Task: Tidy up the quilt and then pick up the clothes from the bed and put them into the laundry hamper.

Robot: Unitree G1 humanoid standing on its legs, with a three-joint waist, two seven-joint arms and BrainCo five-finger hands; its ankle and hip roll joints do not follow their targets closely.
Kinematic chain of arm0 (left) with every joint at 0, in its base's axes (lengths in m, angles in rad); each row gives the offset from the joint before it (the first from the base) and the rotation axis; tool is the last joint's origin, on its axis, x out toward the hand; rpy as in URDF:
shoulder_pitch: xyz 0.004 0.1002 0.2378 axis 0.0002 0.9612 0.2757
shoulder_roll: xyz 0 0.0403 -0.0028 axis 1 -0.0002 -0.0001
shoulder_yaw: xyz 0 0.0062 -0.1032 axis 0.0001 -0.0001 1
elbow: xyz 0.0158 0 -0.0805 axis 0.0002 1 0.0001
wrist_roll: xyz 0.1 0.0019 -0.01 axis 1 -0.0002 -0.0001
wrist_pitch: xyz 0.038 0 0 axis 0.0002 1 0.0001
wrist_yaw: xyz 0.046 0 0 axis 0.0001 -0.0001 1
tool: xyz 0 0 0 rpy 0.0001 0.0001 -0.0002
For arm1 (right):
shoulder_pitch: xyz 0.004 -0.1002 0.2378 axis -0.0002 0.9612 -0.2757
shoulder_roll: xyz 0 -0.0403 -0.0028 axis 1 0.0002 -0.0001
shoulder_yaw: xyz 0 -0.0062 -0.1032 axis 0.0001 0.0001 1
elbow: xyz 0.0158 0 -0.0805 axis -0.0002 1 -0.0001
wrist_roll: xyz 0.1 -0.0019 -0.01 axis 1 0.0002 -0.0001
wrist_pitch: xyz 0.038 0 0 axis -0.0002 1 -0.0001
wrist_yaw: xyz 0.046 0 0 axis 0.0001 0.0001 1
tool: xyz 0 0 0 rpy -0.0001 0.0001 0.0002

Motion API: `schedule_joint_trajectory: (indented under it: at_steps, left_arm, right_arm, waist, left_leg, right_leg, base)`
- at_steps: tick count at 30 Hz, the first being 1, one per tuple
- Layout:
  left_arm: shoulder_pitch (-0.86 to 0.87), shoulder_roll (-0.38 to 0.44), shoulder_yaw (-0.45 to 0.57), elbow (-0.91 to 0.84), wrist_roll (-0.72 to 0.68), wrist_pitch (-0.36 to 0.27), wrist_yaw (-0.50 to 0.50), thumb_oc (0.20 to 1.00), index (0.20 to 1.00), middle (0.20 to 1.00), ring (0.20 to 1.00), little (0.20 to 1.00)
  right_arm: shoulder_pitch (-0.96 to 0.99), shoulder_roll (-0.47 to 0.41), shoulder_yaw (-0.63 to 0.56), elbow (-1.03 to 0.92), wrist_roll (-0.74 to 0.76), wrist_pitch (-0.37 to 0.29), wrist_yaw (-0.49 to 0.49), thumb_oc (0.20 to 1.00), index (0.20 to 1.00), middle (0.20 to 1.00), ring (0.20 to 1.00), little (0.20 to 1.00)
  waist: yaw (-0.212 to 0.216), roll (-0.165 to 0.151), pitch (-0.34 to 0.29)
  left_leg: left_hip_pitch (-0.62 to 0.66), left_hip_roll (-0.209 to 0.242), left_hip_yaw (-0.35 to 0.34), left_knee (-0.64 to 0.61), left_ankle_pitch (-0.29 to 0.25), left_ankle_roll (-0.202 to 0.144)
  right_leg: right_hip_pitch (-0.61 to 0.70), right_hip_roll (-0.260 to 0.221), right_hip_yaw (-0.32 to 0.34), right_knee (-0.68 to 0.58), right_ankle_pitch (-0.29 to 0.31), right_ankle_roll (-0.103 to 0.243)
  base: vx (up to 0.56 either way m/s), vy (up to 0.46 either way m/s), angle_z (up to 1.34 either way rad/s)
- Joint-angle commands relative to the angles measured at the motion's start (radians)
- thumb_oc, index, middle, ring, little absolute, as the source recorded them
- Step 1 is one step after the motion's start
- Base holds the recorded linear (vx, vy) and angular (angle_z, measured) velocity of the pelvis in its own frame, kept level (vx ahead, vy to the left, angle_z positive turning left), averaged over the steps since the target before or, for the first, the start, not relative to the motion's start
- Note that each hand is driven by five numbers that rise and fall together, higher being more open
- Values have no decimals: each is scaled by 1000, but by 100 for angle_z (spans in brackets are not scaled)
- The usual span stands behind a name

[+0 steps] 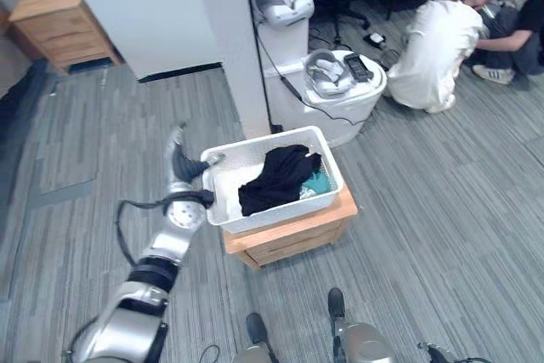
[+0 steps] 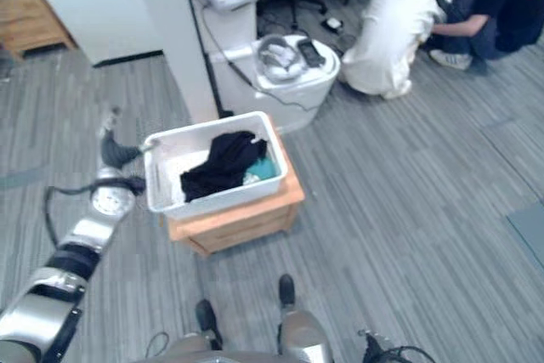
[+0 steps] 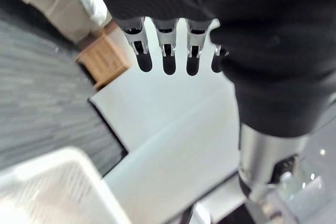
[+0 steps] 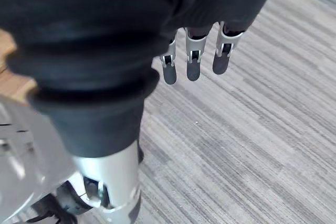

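At frame centre, black clothes (image 1: 276, 178) lay in the white hamper (image 1: 327, 159), perhaps covering something teal. The left hand (image 1: 182, 162) beside its rim and the right hand (image 4: 194, 59) had straight fingers, empty.

Even, bright indoor light, no hard shadows on the floor (image 1: 442, 210). Soft shadow under the wooden stand (image 1: 293, 235) beside the left hand (image 1: 183, 163). In its wrist view the wall (image 3: 157, 108) past the left hand's fingers (image 3: 168, 59) glares near white; the basket (image 3: 52, 187) corner is blurred. Right hand's cover (image 4: 89, 40) close up, out of focus.
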Motion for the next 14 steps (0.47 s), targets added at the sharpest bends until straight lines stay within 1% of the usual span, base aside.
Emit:
schedule_joint_trajectory:
  at_steps: [1, 2, 3, 4, 5, 6, 8, 9, 10, 11, 12, 13, 14]
  left_arm:
    - [26, 48, 87, 62, -90, -82, 43, 1000, 1000, 1000, 1000, 1000]
    - [140, 39, 149, 79, -122, -73, 17, 1000, 1000, 1000, 1000, 1000]
    - [185, 27, 165, 96, -123, -63, 1, 1000, 1000, 1000, 1000, 1000]
    - [235, 9, 170, 178, -118, -37, -38, 1000, 1000, 1000, 1000, 1000]
    - [277, -16, 183, 243, -132, -25, -58, 1000, 1000, 1000, 1000, 1000]
    - [276, -16, 183, 244, -132, -25, -58, 1000, 1000, 1000, 1000, 1000]
    - [339, -81, 206, 404, -192, 2, -110, 1000, 1000, 1000, 1000, 1000]
    - [388, -137, 210, 554, -194, 38, -159, 1000, 1000, 1000, 1000, 1000]
    - [387, -137, 210, 555, -194, 37, -159, 1000, 1000, 1000, 1000, 1000]
    - [421, -196, 191, 651, -165, 67, -183, 1000, 1000, 1000, 1000, 1000]
    - [434, -220, 179, 678, -151, 75, -195, 1000, 1000, 1000, 1000, 1000]
    - [454, -246, 120, 718, -60, 87, -200, 1000, 1000, 1000, 1000, 1000]
    - [456, -250, 99, 727, -28, 91, -196, 1000, 1000, 1000, 1000, 1000]
  right_arm:
    - [18, 25, -51, 38, 48, 7, 5, 1000, 1000, 1000, 1000, 1000]
    - [12, 44, -113, 59, 96, 21, -10, 1000, 1000, 1000, 1000, 1000]
    - [8, 52, -136, 68, 117, 25, -13, 1000, 1000, 1000, 1000, 1000]
    - [-7, 68, -169, 92, 152, 30, -12, 1000, 1000, 1000, 1000, 1000]
    - [-25, 79, -184, 101, 170, 36, -10, 1000, 1000, 1000, 1000, 1000]
    - [-25, 79, -184, 101, 170, 36, -10, 1000, 1000, 1000, 1000, 1000]
    - [-62, 91, -186, 98, 179, 40, -13, 1000, 1000, 1000, 1000, 1000]
    - [-113, 99, -167, 96, 170, 43, -11, 1000, 1000, 1000, 1000, 1000]
    - [-114, 99, -167, 96, 170, 43, -12, 1000, 1000, 1000, 1000, 1000]
    - [-163, 112, -144, 105, 162, 49, -19, 1000, 1000, 1000, 1000, 1000]
    - [-186, 118, -140, 106, 166, 49, -21, 1000, 1000, 1000, 1000, 1000]
    - [-225, 135, -125, 98, 182, 46, -24, 1000, 1000, 1000, 1000, 1000]
    - [-242, 141, -117, 90, 191, 40, -24, 1000, 1000, 1000, 1000, 1000]
  waist:
    - [11, -18, -37]
    - [19, -17, -50]
    - [21, -17, -54]
    - [23, -16, -64]
    - [27, -16, -70]
    - [28, -16, -72]
    - [34, -16, -83]
    - [46, -15, -90]
    - [46, -15, -93]
    - [61, -16, -101]
    - [67, -16, -109]
    - [76, -18, -112]
    - [81, -19, -116]
  left_leg:
    - [88, -9, 7, 2, -78, -45]
    - [100, -13, 2, 2, -81, -41]
    - [105, -14, 1, 2, -83, -40]
    - [109, -16, 2, 2, -84, -37]
    - [111, -17, 2, 2, -85, -35]
    - [107, -16, 2, 2, -82, -35]
    - [113, -18, 0, 2, -84, -31]
    - [122, -22, -1, 2, -90, -27]
    - [118, -22, -1, 2, -87, -27]
    - [125, -25, -3, 2, -92, -23]
    - [120, -26, -6, 2, -90, -21]
    - [125, -28, -8, 2, -93, -18]
    - [121, -29, -8, 2, -92, -17]
  right_leg:
    - [44, -88, 37, 51, -112, 119]
    - [58, -90, 35, 51, -112, 120]
    - [63, -91, 35, 51, -112, 120]
    - [68, -92, 36, 50, -112, 120]
    - [69, -93, 35, 51, -113, 120]
    - [66, -92, 36, 51, -110, 119]
    - [70, -95, 36, 51, -109, 117]
    - [82, -97, 35, 50, -112, 116]
    - [77, -96, 35, 49, -110, 116]
    - [88, -100, 32, 46, -111, 115]
    - [85, -101, 33, 43, -107, 113]
    - [92, -101, 34, 41, -107, 113]
    - [88, -100, 34, 40, -104, 112]
  base:
    - [15, 26, 24]
    - [14, 32, 19]
    - [0, 33, 13]
    - [0, 0, 0]
    - [0, 0, 0]
    - [0, 0, 0]
    - [-14, 40, 4]
    - [-20, 34, 3]
    - [-5, 56, -10]
    - [-13, 35, 2]
    - [-16, 57, 2]
    - [-33, 30, 8]
    - [-38, 39, -3]
